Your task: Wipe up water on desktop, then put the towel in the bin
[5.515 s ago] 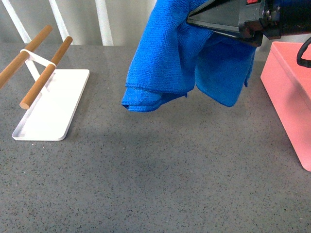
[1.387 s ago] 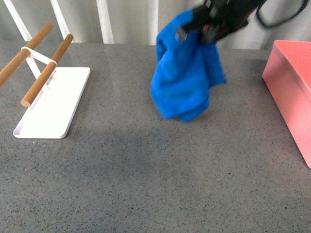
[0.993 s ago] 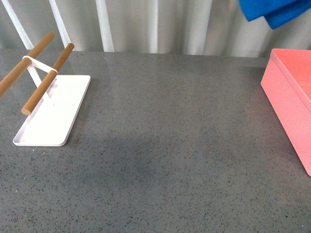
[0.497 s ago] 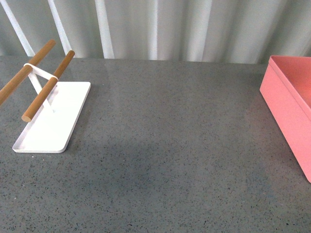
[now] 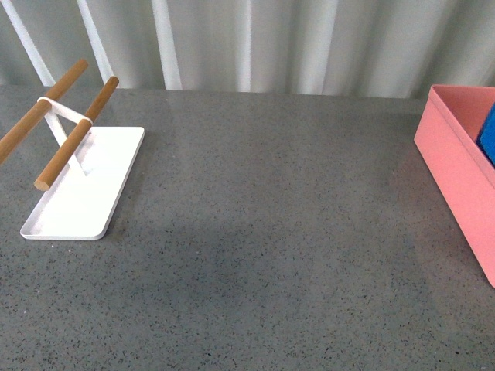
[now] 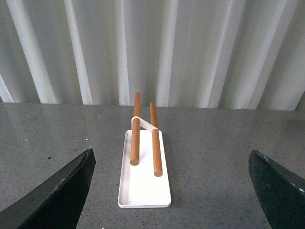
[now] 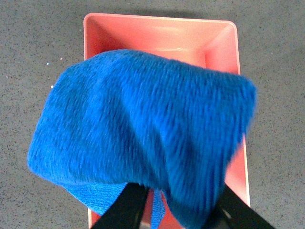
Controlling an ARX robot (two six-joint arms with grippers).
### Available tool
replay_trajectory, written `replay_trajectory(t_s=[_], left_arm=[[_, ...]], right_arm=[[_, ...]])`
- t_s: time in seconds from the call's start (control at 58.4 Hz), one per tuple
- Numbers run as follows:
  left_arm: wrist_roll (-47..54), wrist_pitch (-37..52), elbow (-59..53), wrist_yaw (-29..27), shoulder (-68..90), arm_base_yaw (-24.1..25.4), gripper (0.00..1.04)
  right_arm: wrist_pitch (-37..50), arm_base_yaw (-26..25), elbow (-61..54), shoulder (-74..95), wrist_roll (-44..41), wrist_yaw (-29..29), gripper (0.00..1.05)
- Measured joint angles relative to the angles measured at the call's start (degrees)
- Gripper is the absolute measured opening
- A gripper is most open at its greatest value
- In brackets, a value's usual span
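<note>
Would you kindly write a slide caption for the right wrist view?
Right gripper holds the blue towel over the pink bin on the speckled desktop.

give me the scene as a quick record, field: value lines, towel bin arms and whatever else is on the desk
towel: blue towel, bunched, hanging over the bin; only a sliver shows at the edge of the front view
bin: pink bin, on the desktop's right side, open top
right gripper: right gripper, fingers under the towel, apparently clamped on it
left gripper: left gripper, open, holding nothing, pointed at the tray
desktop: grey speckled desktop, no visible water
other: white tray with two wooden rods on a stand, at the left
</note>
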Motion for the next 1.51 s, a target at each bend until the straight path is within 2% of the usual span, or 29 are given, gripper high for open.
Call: replay_trajectory(t_s=[0.308,0.48,0.514,0.548,0.565,0.599,0.617,0.702,0.754,0.805,0.839,0.993,1.165,1.216,1.507], left_arm=[[0.0,0.0,0.0,0.0,0.0,0.0,0.98],[0.0,0.0,0.0,0.0,0.0,0.0,0.98],[0.0,0.0,0.0,0.02,0.0,0.0,0.98],[0.0,0.0,0.0,0.02,-0.02,0.0,0.98],[0.0,0.0,0.0,0.0,-0.02,0.0,0.98],[0.0,0.0,0.0,-0.11,-0.02,0.0,0.98],[0.0,0.0,0.0,-0.15,-0.02,0.0,0.98],[0.02,0.0,0.0,0.0,-0.04,0.0,0.98],[0.02,0.0,0.0,0.02,-0.09,0.0,0.98],[0.02,0.0,0.0,-0.02,-0.07,0.0,0.98],[0.02,0.0,0.0,-0.02,-0.09,0.0,0.98],[0.02,0.0,0.0,0.0,-0.09,0.0,0.98],[0.02,0.0,0.0,0.0,-0.09,0.0,0.98],[0.02,0.0,0.0,0.0,-0.09,0.0,0.98],[0.02,0.0,0.0,0.0,-0.09,0.0,0.98]], right_arm=[[0.0,0.0,0.0,0.0,0.04,0.0,0.99],[0.0,0.0,0.0,0.0,0.02,-0.02,0.98],[4.11,-0.26,-1.92,-0.94,0.96,-2.12,0.96],[17.0,-0.35,-8.92,-3.8,2.84,-7.87,0.89],[20.24,-0.35,-10.67,-4.57,3.41,-9.31,0.87],[33.27,-0.31,-18.43,-7.72,5.35,-13.11,0.8],[36.5,-0.24,-20.41,-8.55,5.66,-13.38,0.78],[64.24,0.9,-35.89,-14.47,7.17,-13.62,0.62],[75.3,1.62,-42.91,-17.7,7.65,-13.27,0.52],[81.88,2.43,-49.37,-21.0,7.91,-12.72,0.39],[83.82,2.95,-53.18,-22.84,7.98,-12.24,0.3],[86.53,4.07,-62.36,-27.63,8.02,-10.91,0.04],[87.97,5.49,-70.38,-34.34,8.11,-9.81,0.03],[87.95,7.65,-73.09,-36.94,8.13,-6.36,0.03],[84.89,9.03,-80.59,-47.47,8.15,-6.19,0.03]])
